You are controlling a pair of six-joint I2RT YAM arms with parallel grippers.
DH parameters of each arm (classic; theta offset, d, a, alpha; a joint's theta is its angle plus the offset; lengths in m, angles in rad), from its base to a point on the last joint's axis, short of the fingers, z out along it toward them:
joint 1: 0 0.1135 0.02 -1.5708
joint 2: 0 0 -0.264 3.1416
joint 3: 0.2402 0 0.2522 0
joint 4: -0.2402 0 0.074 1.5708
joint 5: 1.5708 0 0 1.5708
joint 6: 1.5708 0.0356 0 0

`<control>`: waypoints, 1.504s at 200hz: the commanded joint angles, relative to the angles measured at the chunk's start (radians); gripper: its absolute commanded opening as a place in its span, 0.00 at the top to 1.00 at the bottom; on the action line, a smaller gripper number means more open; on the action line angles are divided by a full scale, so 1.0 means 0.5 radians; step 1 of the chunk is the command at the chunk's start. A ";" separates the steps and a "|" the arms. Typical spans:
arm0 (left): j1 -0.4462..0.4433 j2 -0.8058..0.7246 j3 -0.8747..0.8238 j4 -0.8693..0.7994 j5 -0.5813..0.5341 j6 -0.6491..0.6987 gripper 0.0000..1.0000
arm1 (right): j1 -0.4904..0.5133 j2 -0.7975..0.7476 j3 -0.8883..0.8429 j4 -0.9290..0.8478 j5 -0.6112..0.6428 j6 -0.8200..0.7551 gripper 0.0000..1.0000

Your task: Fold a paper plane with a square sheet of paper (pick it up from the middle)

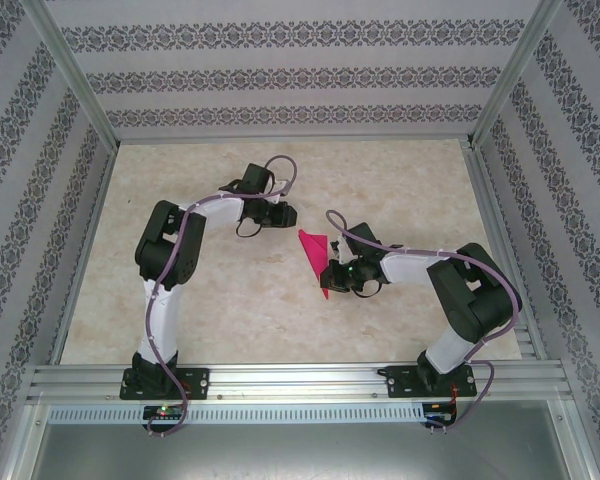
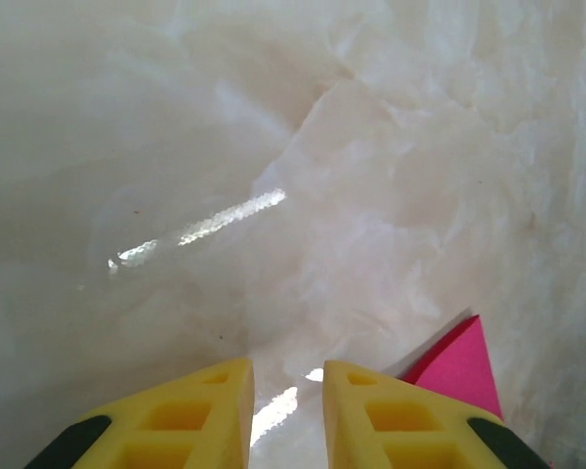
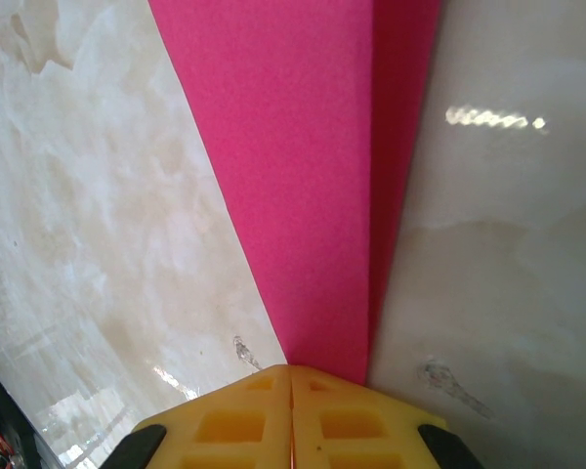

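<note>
The paper plane (image 1: 315, 255), a narrow magenta-pink folded dart, lies near the middle of the table with its wide end toward the far side. In the right wrist view the paper plane (image 3: 313, 176) runs straight out from the fingertips, one folded layer over another. My right gripper (image 1: 332, 275) (image 3: 291, 371) is shut on its narrow near end. Just left of the wide end my left gripper (image 1: 288, 215) (image 2: 287, 386) hovers over bare table, open by a small gap with nothing between the yellow fingers. A pink corner of the paper plane (image 2: 459, 371) shows beside its right finger.
The cream marble-look table (image 1: 230, 300) is bordered by aluminium frame rails (image 1: 300, 380) at the near edge and patterned walls (image 1: 280, 70) on the far and side edges. Bright light reflections (image 2: 205, 227) lie on the tabletop ahead of the left gripper.
</note>
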 commanded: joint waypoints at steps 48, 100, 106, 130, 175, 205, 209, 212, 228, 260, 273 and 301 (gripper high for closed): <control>-0.280 -0.506 -0.565 0.413 0.046 -0.400 0.85 | 0.006 0.116 -0.093 -0.411 0.257 -0.008 0.94; -0.478 -0.415 -0.631 0.407 0.091 -0.467 0.90 | 0.004 0.115 -0.080 -0.401 0.278 0.009 0.96; -0.486 -0.399 -0.630 0.395 0.085 -0.467 0.91 | 0.004 0.118 -0.081 -0.396 0.279 0.010 0.97; -0.489 -0.340 -0.618 0.366 0.069 -0.463 0.91 | 0.005 0.128 -0.080 -0.394 0.284 0.015 0.97; -0.490 -0.229 -0.624 0.371 0.023 -0.316 0.90 | -0.005 0.164 -0.088 -0.402 0.303 0.013 0.97; -0.477 -0.135 -0.549 0.310 -0.060 -0.234 0.89 | -0.007 0.184 -0.110 -0.414 0.328 0.017 0.97; -0.472 -0.124 -0.540 0.302 -0.068 -0.227 0.89 | -0.008 0.183 -0.112 -0.417 0.337 0.016 0.97; -0.466 -0.118 -0.536 0.298 -0.071 -0.223 0.89 | -0.009 0.186 -0.114 -0.426 0.345 0.013 0.97; -0.429 -0.101 -0.511 0.273 -0.099 -0.208 0.89 | -0.008 0.189 -0.120 -0.477 0.403 0.003 0.97; -0.338 -0.080 -0.417 0.211 -0.149 -0.179 0.89 | -0.006 0.221 -0.102 -0.532 0.470 0.009 0.97; -0.312 -0.060 -0.354 0.170 -0.187 -0.173 0.88 | 0.001 0.238 -0.090 -0.539 0.471 0.003 0.97; -0.256 0.006 -0.231 0.114 -0.216 -0.180 0.87 | 0.009 0.261 -0.071 -0.555 0.486 0.000 0.97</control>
